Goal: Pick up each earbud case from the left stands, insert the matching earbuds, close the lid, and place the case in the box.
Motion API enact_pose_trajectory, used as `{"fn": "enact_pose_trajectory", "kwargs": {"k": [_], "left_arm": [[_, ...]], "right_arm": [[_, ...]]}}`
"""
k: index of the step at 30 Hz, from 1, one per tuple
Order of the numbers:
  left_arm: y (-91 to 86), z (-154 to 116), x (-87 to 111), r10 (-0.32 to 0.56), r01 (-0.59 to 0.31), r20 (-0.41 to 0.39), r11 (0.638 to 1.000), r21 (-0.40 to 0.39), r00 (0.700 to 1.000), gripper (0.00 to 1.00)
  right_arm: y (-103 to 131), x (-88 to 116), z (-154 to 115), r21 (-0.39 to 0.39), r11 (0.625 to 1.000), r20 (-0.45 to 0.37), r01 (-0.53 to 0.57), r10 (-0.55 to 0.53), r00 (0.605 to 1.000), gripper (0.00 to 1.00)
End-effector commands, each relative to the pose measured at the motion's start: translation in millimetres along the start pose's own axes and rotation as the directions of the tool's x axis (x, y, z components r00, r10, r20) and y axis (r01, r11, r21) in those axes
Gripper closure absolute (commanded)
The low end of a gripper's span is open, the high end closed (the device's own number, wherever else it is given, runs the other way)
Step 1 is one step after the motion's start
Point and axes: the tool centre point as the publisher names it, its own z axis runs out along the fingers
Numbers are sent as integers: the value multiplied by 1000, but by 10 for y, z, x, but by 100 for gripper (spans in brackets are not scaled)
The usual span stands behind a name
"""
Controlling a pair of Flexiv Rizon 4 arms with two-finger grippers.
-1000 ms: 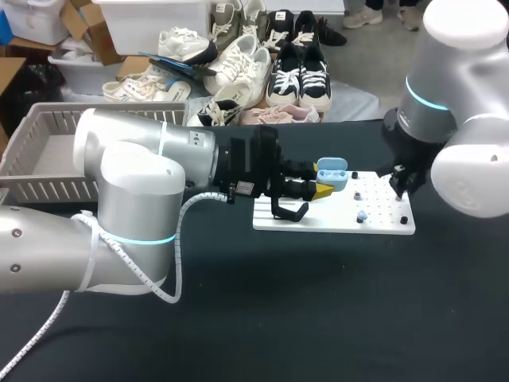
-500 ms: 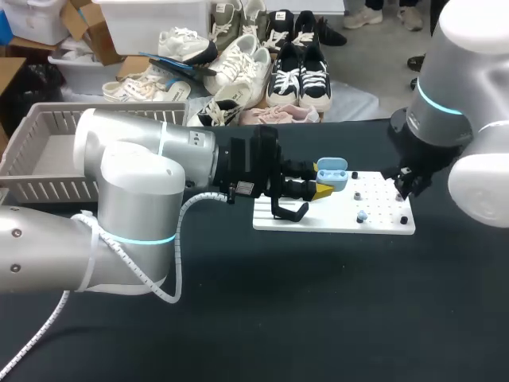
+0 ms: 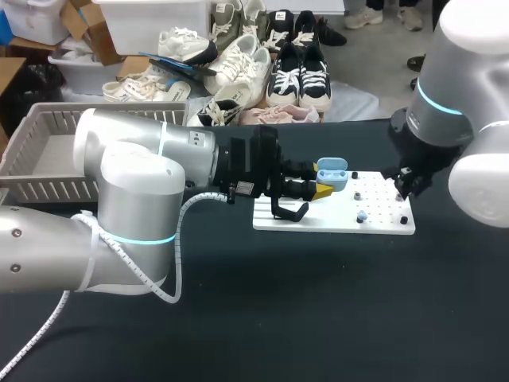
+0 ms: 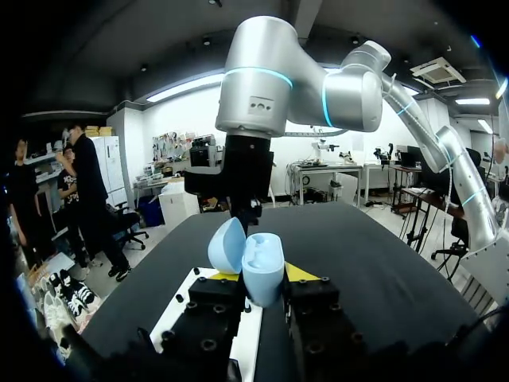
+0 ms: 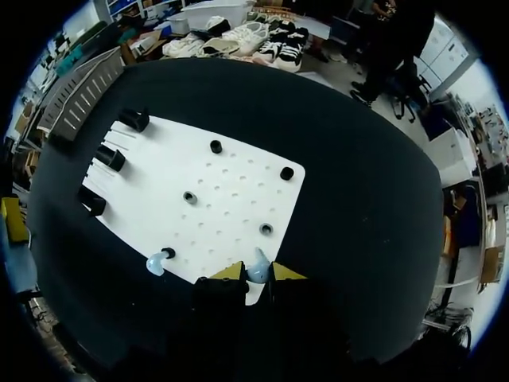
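Note:
My left gripper is shut on a light blue earbud case whose lid stands open, held above the left part of the white pegboard. In the left wrist view the case sits between the yellow-tipped fingers, with my right arm just ahead of it. My right gripper is shut on a light blue earbud over the board's near edge. In the head view that gripper hangs over the board's right end. A second blue earbud rests on a peg.
A grey slatted basket stands at the table's far left. Three black stands rise along one end of the board, and several short black pegs dot it. Black tabletop surrounds the board.
My right arm has moved only slightly. The left arm and the case have not moved.

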Motion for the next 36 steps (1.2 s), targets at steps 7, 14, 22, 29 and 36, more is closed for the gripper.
{"fn": "enact_pose_trajectory", "kwargs": {"k": [7,14,22,29,36], "left_arm": [[-15,-4,7,1,-1,3,1000,-5,1000,100],[-15,-4,7,1,-1,3,1000,-5,1000,100],[-15,-4,7,1,-1,3,1000,-5,1000,100],[-15,-4,7,1,-1,3,1000,-5,1000,100],[-15,-4,7,1,-1,3,1000,-5,1000,100]], "right_arm": [[-133,107,-136,23,977,-36,-211,212,977,100],[-130,253,-233,51,892,-71,-450,453,889,100],[-75,409,-390,124,731,-87,-671,682,726,100],[24,542,-557,164,587,-121,-793,810,574,100],[255,593,-809,201,524,-101,-828,852,514,100]]}}
